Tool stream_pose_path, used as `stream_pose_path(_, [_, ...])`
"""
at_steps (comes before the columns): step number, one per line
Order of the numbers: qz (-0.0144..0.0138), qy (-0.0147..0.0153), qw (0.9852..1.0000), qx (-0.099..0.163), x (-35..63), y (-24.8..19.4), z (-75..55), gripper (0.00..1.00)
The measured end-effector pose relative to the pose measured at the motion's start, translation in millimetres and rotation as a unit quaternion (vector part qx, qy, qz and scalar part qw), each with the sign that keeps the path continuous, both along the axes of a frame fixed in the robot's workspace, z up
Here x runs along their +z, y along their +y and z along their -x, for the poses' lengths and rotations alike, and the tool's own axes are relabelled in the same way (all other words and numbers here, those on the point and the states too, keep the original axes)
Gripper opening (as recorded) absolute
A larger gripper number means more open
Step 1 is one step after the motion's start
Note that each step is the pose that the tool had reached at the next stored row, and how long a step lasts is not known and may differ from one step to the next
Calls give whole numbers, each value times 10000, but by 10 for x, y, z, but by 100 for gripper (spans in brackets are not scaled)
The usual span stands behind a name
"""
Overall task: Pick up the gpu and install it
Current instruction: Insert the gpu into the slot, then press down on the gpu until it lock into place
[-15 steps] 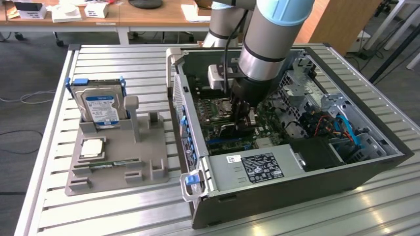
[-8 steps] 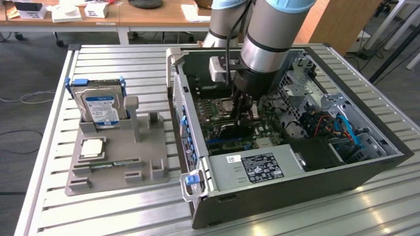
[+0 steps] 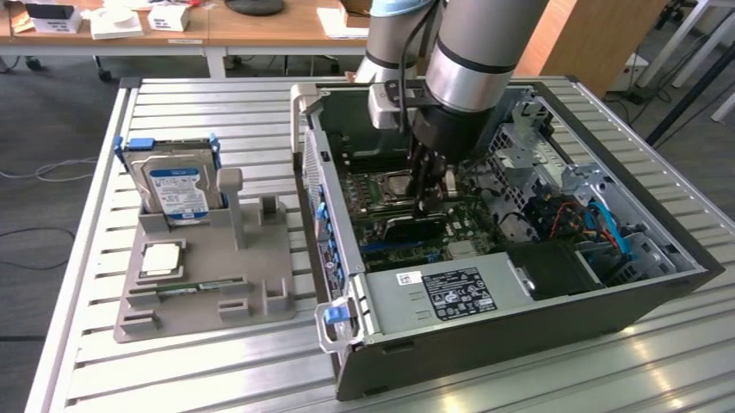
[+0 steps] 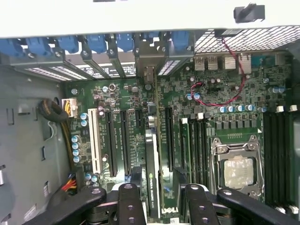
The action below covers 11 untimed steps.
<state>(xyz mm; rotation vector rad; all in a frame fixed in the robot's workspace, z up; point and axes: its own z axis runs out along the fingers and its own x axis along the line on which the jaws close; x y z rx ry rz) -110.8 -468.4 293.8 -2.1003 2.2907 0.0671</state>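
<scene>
On the slatted metal bench [image 3: 206,361], inside the open computer case [image 3: 643,292], the thin dark gpu card [image 4: 152,187] stands edge-on in its slot on the green motherboard [image 4: 220,126], between the open fingers of the end effector [image 4: 161,206].

An open computer tower [image 3: 505,344] lies on its side on the slatted metal table [image 3: 206,370], toward the table's edge at the exterior view's right, with its green motherboard [image 4: 220,98] and power supply [image 3: 453,292] exposed. Beside it stands a grey holder tray [image 3: 258,284], carrying an upright silver hard drive [image 3: 175,188], a flat processor [image 3: 162,258] and a green memory strip [image 3: 213,285].
</scene>
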Motion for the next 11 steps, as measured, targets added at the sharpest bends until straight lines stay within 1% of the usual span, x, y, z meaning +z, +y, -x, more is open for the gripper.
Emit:
stream_pose_path(3, [0,0,10000,0,36,0,0,40])
stream_pose_path(11, [0,-1,10000,0,42,0,0,40])
